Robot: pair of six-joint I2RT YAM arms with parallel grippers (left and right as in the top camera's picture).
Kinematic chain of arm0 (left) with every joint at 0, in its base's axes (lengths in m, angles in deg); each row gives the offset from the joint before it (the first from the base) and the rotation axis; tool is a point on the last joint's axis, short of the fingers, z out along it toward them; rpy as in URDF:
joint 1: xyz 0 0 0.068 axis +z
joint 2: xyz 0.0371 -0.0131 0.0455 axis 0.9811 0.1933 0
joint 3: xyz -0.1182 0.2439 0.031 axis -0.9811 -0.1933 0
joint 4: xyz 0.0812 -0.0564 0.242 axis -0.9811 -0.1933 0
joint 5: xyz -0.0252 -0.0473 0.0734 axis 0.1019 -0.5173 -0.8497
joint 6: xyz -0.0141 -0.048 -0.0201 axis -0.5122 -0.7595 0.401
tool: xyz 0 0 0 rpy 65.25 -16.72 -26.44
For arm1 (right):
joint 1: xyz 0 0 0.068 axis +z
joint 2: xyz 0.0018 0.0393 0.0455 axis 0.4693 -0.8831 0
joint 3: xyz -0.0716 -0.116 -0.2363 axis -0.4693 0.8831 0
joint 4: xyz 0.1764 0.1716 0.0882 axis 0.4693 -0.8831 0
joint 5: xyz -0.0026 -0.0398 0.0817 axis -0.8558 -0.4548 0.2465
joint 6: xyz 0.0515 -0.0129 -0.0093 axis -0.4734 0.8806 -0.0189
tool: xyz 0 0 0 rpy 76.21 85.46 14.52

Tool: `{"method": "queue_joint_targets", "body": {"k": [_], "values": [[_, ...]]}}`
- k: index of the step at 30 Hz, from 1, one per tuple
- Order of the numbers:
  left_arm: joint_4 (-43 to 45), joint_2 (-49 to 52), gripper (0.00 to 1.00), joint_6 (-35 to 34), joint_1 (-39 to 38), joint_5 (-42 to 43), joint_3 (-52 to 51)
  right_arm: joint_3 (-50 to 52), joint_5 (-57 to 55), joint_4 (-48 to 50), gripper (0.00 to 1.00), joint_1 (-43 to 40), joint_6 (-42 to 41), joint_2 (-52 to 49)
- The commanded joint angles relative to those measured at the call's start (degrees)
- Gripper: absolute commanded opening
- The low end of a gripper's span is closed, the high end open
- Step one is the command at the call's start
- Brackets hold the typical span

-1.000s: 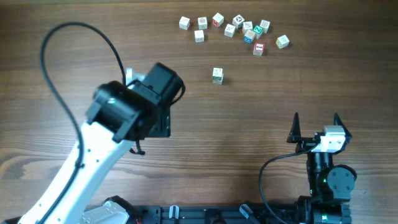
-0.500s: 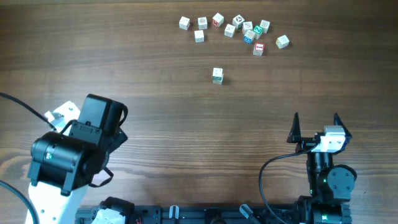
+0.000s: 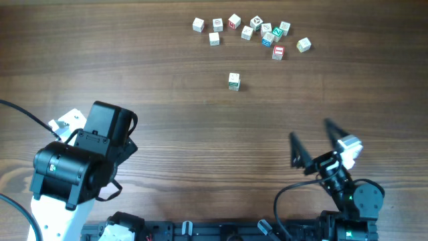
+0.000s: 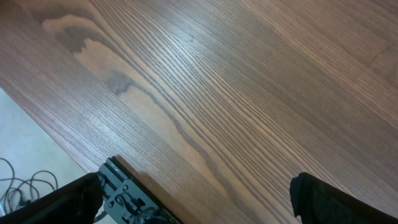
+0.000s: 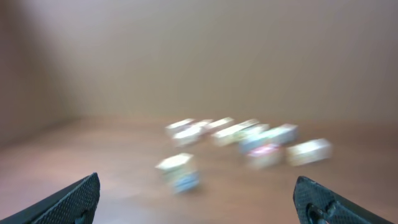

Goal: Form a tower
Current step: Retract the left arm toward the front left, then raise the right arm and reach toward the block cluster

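L gripper (image 4: 196, 183): nearest, high over the front-left corner of the wooden table (image 4: 217, 74); jaws spread wide, nothing betw. them; only bare grain under it
Table edge: black rail (image 4: 127, 196) along it; pale floor (image 4: 25, 124) w/ cables (image 4: 15, 180) past the edge
L arm (image 3: 77, 167): from above, its black wrist housing hides the fingers
R gripper (image 3: 310, 130): front-right, close to its base; fingers splayed wide, empty; angled toward the far left; well apart from every cube
Tower (image 3: 233, 81): mid-table, standing alone betw. the R gripper and the far cubes; short upright stack, pale cube on top, blue-green side below; neither gripper touches it; only a blur in the R wrist view
Loose cubes (image 3: 257, 30): far side, abt a dozen in a ragged row; a few touching near the middle; red, green, blue prints; rightmost one sits a bit apart
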Motion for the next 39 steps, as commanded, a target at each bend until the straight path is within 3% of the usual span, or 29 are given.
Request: {"method": "queue_joint_targets", "body": {"k": [1, 6, 9, 14, 19, 24, 32, 37, 39], "values": [[0.1, -0.2, 1.0, -1.1, 0.4, 0.2, -0.2, 0.0, 20.4, -3.8, 1.0, 0.0, -21.7, 0.4], [0.1, -0.2, 1.0, -1.1, 0.4, 0.2, -0.2, -0.3, 16.7, -2.4, 0.99, 0.0, -26.2, 0.3], [0.1, -0.2, 1.0, -1.1, 0.4, 0.2, -0.2, -7.2, 7.8, -3.8, 0.99, 0.0, -25.4, -6.4], [0.1, -0.2, 1.0, -1.1, 0.4, 0.2, -0.2, -25.8, 2.6, -11.2, 0.99, 0.0, -13.0, -35.6], [0.1, -0.2, 1.0, -1.1, 0.4, 0.2, -0.2, -52.6, -10.5, -27.4, 1.0, 5.0, -4.6, -66.1], [0.2, -0.2, 1.0, -1.1, 0.4, 0.2, -0.2, -79.1, -28.3, -40.9, 0.99, 16.1, -5.2, -86.5], [0.1, -0.2, 1.0, -1.1, 0.4, 0.2, -0.2, -83.0, -34.0, -24.2, 0.99, 20.5, -5.3, -98.1], [0.1, -0.2, 1.0, -1.1, 0.4, 0.2, -0.2, -98.1, -39.7, -28.0, 0.99, 21.1, -8.0, -119.4], [0.1, -0.2, 1.0, -1.1, 0.4, 0.2, -0.2, -104.5, -42.7, -29.0, 0.95, 21.2, -10.0, -127.3]]}}
